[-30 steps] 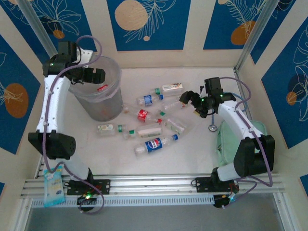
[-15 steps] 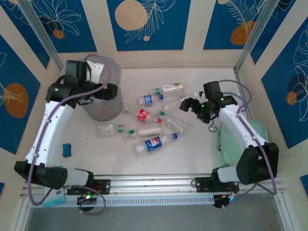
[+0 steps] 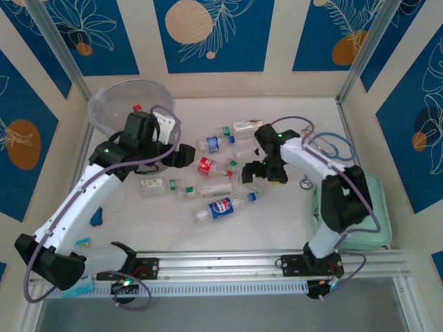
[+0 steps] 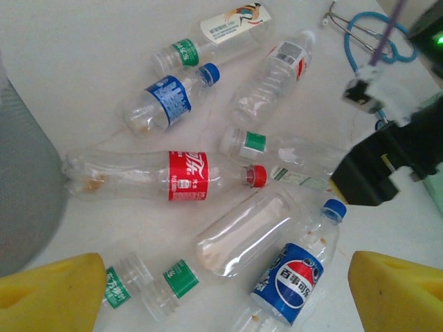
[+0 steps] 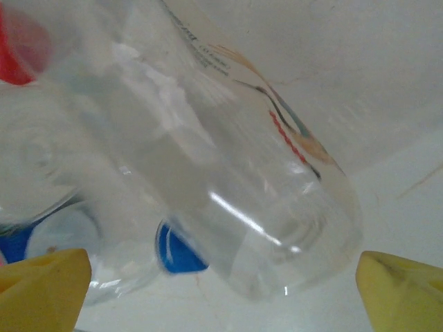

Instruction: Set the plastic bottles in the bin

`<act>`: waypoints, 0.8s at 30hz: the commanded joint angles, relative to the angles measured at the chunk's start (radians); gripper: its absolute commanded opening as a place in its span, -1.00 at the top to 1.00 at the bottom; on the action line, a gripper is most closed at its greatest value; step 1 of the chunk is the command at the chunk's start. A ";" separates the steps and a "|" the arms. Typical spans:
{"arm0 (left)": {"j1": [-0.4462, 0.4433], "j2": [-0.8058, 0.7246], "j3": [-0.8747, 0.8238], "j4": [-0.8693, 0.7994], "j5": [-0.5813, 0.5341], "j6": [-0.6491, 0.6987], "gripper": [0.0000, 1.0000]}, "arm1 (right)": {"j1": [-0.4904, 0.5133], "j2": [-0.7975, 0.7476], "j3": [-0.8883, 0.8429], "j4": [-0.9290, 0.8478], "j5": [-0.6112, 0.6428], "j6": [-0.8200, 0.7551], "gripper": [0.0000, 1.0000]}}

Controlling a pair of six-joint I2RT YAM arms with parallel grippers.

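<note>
One bin: upper left of the overhead frame, in the table's far left corner, with my left arm crossing in front of it. In the left wrist view its grey wall sits at the left edge.
Left claw: left of centre overhead, just beside the pile of bottles. On its own camera I see the yellow pads wide apart in the bottom corners, above the bottles and pinching nothing.
Plastic bottles: scattered in the centre of the overhead frame, lying on their sides on the table.
Red-label bottle: mid-frame in the left wrist view, base just beside the bin wall, red cap pointing right.
Blue-label bottle: above the red one, blue cap toward the upper right.
Pepsi bottle: bottom, right of centre; lower centre overhead.
Right claw: right of centre overhead, at the pile's right edge. On its own camera the pads are spread into both bottom corners with a clear bottle lying across the gap; I cannot tell whether either pad touches it.
Stethoscope: right of the pile.
Pale green case: lower right, at the table's edge.
</note>
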 commanded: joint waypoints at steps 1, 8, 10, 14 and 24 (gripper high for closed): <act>-0.008 -0.020 -0.023 0.069 0.042 -0.077 -0.78 | 0.017 0.070 0.039 -0.033 0.071 -0.068 -0.98; -0.008 -0.011 -0.023 0.073 0.048 -0.084 -0.78 | 0.026 0.130 0.065 -0.014 0.043 -0.077 -0.83; -0.008 -0.009 -0.020 0.071 0.052 -0.093 -0.78 | 0.033 0.106 0.069 -0.028 0.038 -0.080 -0.64; -0.010 -0.021 -0.031 0.104 0.066 -0.130 -0.79 | 0.039 0.068 0.091 -0.093 0.062 -0.093 -0.34; -0.010 -0.022 0.064 0.210 0.104 -0.235 -1.00 | -0.053 -0.143 0.189 -0.166 -0.187 -0.090 -0.17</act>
